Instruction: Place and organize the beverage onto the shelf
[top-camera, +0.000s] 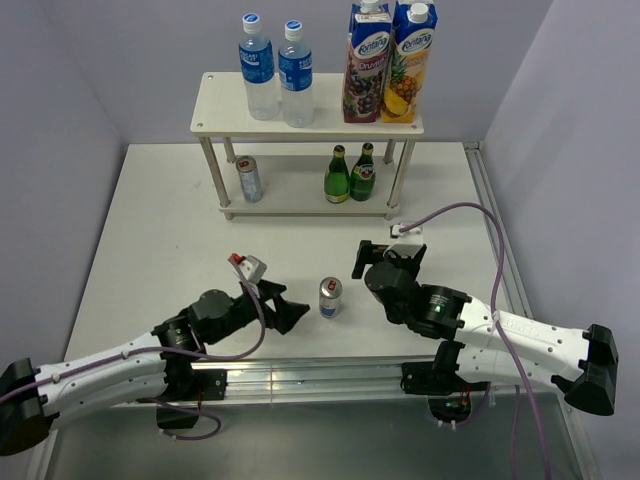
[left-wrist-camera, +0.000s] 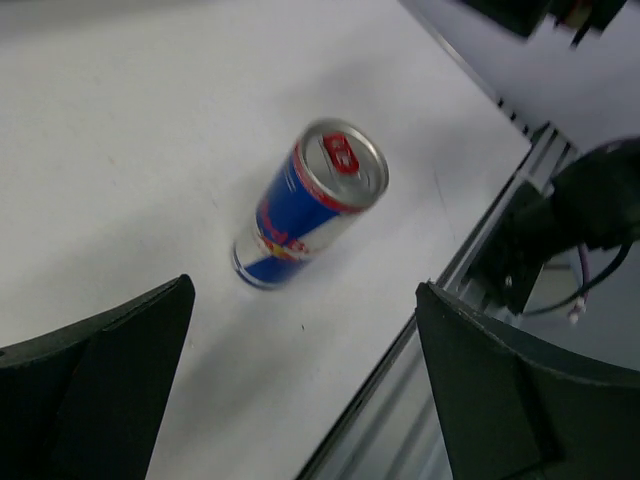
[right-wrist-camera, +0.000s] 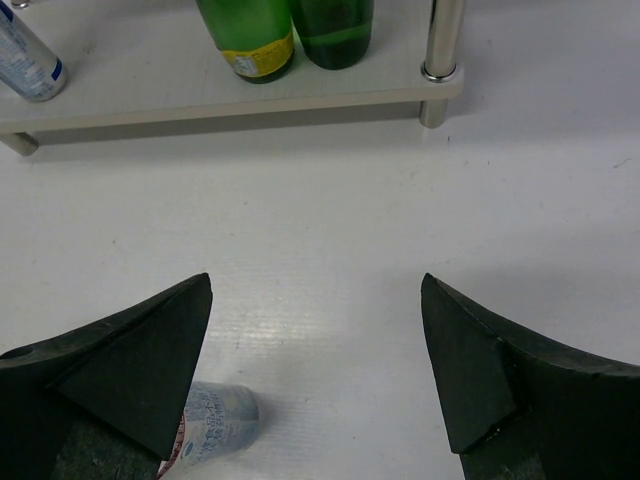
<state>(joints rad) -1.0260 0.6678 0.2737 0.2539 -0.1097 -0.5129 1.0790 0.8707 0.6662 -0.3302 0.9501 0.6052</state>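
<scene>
The cream-white two-tier shelf (top-camera: 306, 118) stands at the back of the table. Its top board holds two water bottles (top-camera: 275, 70) and two juice cartons (top-camera: 390, 62). Its lower board (right-wrist-camera: 200, 95) holds a slim can (top-camera: 248, 179) and two green bottles (top-camera: 349, 174). A blue and silver can (top-camera: 330, 297) stands upright on the table in front. My left gripper (top-camera: 296, 301) is open and empty, just left of this can, which shows ahead of the jaws in the left wrist view (left-wrist-camera: 310, 205). My right gripper (top-camera: 387, 252) is open and empty, right of the can, facing the shelf.
The right wrist view shows the green bottles (right-wrist-camera: 285, 30), a metal shelf leg (right-wrist-camera: 440, 40), the shelf can (right-wrist-camera: 30, 55) and the table can (right-wrist-camera: 215, 425) partly behind the left finger. An aluminium rail (top-camera: 300, 375) runs along the near edge. Grey walls enclose the table.
</scene>
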